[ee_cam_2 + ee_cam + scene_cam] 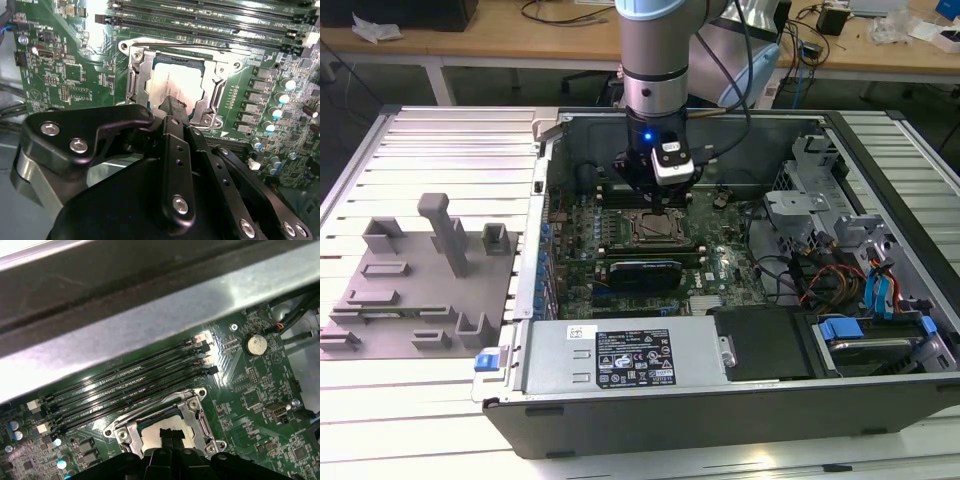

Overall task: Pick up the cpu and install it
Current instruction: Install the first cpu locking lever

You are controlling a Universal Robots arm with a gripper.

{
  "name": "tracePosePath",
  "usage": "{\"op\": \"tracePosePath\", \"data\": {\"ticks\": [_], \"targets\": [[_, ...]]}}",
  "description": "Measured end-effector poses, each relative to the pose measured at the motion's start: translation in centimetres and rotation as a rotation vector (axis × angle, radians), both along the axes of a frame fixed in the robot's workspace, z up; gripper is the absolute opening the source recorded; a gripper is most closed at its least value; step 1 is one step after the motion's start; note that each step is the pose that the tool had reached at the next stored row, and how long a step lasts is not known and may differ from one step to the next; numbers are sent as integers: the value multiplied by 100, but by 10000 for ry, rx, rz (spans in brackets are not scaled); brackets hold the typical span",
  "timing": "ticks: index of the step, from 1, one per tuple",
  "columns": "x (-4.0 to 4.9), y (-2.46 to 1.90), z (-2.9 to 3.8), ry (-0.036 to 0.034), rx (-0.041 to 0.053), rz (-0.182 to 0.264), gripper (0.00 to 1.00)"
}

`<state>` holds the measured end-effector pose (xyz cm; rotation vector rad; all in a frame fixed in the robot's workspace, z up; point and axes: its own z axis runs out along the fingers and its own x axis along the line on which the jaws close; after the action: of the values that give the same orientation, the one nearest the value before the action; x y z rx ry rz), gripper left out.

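The cpu lies flat in the socket frame on the motherboard, its silvery top facing up. The claw stands directly over it, so the chip lies straight below the fingertips and not off to either side. In the second wrist view the dark fingertips come together in a narrow point over the chip's near edge, and I judge them pressed together, with nothing pinched between them. Whether the tips touch the metal top or hang just above it I cannot tell.

The first wrist view gives the same alignment: the claw meets the cpu near the middle of the frame, with the memory slots running alongside on the far side.

In the exterior view the arm comes down upright into the open computer case, and the claw sits just above the socket. The grey tray with its upright posts lies well apart on the worktop, toward the exterior view's left.

The chip is square, so it has no long axis to line up with; its edges run parallel to the frame's. By its seat within the frame, the chip looks already placed.
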<state>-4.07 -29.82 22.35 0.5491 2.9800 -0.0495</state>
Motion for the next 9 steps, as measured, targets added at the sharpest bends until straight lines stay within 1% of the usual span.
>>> {"op": "tracePosePath", "data": {"ticks": [2, 3, 4, 5, 6, 9], "targets": [[1, 1, -1, 3, -1, 250, 11], [1, 0, -1, 23, -16, 414, 11], [1, -2, -1, 65, -35, 480, 11], [0, -6, 0, 116, -49, 500, 11], [0, -28, -1, 264, -55, 525, 11], [1, -82, -5, 449, -50, 551, 11]]}}
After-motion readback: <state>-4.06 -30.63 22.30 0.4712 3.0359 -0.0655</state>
